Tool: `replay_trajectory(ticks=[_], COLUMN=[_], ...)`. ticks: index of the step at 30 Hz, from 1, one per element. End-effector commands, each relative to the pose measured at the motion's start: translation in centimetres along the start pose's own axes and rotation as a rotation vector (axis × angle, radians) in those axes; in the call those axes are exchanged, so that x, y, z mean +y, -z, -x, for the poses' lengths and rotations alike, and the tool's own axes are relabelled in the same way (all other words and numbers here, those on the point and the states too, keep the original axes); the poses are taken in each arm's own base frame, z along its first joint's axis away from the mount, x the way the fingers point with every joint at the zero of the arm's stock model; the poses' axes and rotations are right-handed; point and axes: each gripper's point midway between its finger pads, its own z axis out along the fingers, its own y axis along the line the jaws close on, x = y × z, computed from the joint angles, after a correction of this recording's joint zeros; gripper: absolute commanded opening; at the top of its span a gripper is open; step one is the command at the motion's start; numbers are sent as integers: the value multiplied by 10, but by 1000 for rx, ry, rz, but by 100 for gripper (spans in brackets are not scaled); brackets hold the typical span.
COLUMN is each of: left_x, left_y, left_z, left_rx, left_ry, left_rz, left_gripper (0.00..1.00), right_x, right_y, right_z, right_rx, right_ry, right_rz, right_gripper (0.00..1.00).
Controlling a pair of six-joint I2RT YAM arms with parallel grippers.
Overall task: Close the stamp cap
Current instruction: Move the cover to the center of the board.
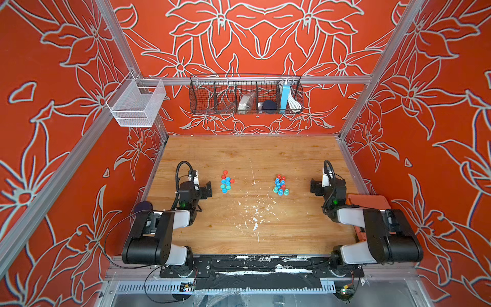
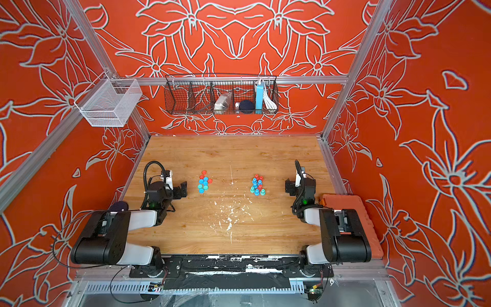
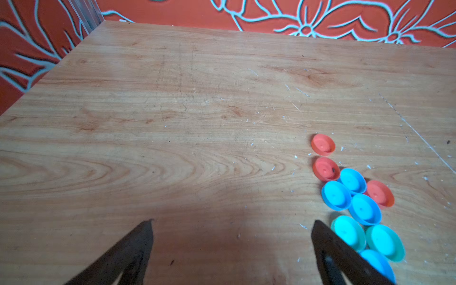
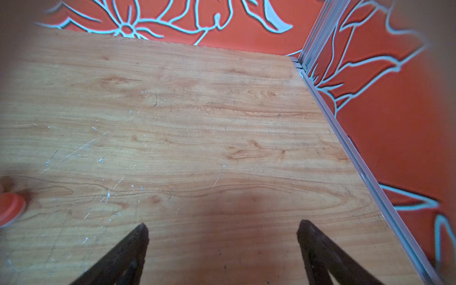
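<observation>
Wooden tabletop [image 1: 252, 159], scuffed white, carries flat round plastic stamp caps [image 1: 226, 182] left of centre and upright stamps [image 1: 280, 184] right of centre, well apart. The left gripper [image 3: 233, 222], beside the caps, and the right gripper [image 4: 223, 224] both gape. A black wire basket [image 1: 245, 94] hangs above.

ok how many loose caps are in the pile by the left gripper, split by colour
red caps: 3
blue caps: 4
teal caps: 2
total: 9
</observation>
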Motion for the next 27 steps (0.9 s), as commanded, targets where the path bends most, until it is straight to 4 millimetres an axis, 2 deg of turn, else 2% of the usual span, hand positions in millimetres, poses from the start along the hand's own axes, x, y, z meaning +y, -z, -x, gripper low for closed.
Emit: replay_trajectory(ticks=[1,27], left_x=[-1,-1], left_y=[0,-1], left_z=[13,14], left_rx=[-36,-37], left_ry=[1,1], left_rz=[-8,-9], left_gripper=[100,100], right_x=[0,0], right_y=[1,1], right_z=[7,7], right_rx=[-21,-24], right_ry=[9,8], right_rz=[7,8], right_gripper=[97,97])
